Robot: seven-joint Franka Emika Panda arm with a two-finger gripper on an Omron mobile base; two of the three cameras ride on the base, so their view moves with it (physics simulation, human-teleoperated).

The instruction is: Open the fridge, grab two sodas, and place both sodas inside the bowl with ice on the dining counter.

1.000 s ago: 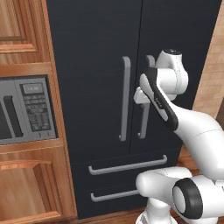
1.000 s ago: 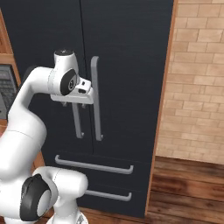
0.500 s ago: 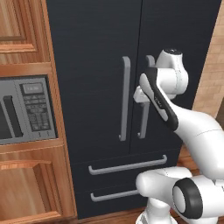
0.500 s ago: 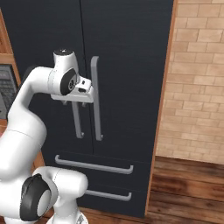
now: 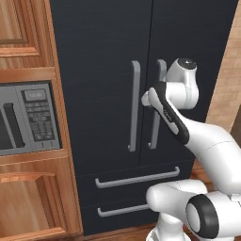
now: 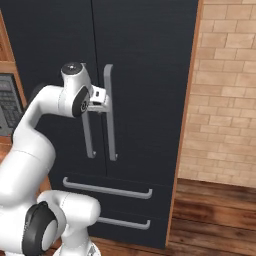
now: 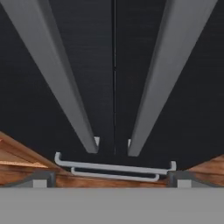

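The fridge (image 5: 103, 56) stands shut in front of me, tall and matte black, its two long grey handles (image 5: 135, 106) either side of the centre seam. My gripper (image 5: 146, 98) hovers at mid-height right in front of these handles, also seen in the right base view (image 6: 104, 98). In the hand view both handles (image 7: 151, 87) run down toward the lower drawer pulls, and my gripper (image 7: 111, 179) is open, its fingertips (image 7: 41, 178) set wide with nothing between them. The sodas, the bowl with ice and the dining counter are out of view.
A grey built-in microwave (image 5: 23, 120) sits in reddish wood cabinets left of the fridge. Two drawer pulls (image 5: 136, 179) run below the doors. A brick wall (image 6: 225, 100) and wooden floor (image 6: 215, 210) lie to the right.
The hand has crept very slightly closer to the fridge handles. Its jaws stay wide open and the doors stay shut.
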